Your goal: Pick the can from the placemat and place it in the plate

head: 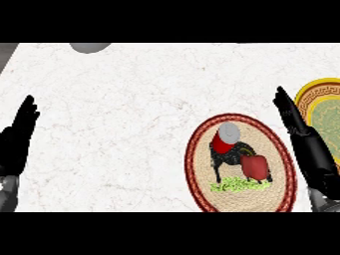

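A red can [225, 140] with a grey top stands on the round woven placemat [202, 174], which has a dark red rim and a picture of a black animal. A yellow-rimmed plate [314, 97] with a green centre lies at the right edge, partly cut off. My right hand [305, 142] stretches out with straight fingers between the placemat and the plate, to the right of the can and apart from it. My left hand [10, 139] rests open at the left edge, fingers up.
The counter [128, 99] is white marble. A grey round object [90, 47] shows at its far edge, partly cut off. Darker floor shows past the counter's left and right corners.
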Controlling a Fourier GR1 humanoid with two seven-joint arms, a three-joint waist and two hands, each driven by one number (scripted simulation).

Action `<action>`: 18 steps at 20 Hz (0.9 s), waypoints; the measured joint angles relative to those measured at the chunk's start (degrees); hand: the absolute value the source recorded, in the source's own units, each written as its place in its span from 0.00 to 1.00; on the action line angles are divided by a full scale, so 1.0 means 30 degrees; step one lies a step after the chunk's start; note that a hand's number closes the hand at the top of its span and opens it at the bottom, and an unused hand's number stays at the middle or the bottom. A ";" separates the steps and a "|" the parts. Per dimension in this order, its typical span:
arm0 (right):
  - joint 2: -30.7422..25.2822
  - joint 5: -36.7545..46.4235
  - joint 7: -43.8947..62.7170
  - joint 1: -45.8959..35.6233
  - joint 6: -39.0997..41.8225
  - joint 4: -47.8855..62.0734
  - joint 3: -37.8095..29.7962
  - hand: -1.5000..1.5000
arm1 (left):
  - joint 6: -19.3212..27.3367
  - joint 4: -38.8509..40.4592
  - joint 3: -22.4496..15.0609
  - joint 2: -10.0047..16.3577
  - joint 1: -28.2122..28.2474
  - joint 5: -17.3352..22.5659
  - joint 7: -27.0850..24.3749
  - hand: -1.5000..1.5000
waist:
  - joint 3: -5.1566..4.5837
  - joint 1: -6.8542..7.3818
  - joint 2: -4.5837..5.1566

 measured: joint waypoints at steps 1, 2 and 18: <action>0.0214 -0.0212 0.0116 -0.0122 0.0237 0.0019 0.0030 1.00 | -0.0104 0.0083 -0.0001 0.0001 -0.0121 -0.0060 0.0124 0.50 | -0.0096 -0.0003 -0.0096; 0.0342 -0.0682 0.0530 -0.0561 0.0701 -0.0008 0.0003 1.00 | -0.0008 0.0130 -0.0175 -0.0206 -0.0153 -0.0216 0.0215 0.50 | -0.0174 0.0026 -0.0168; 0.1725 -0.0410 -0.2239 -0.1230 0.1298 0.2056 0.0106 0.00 | 0.0693 -0.0298 -0.2585 -0.3184 0.0566 -0.0507 0.1932 0.50 | -0.0388 0.0135 -0.0333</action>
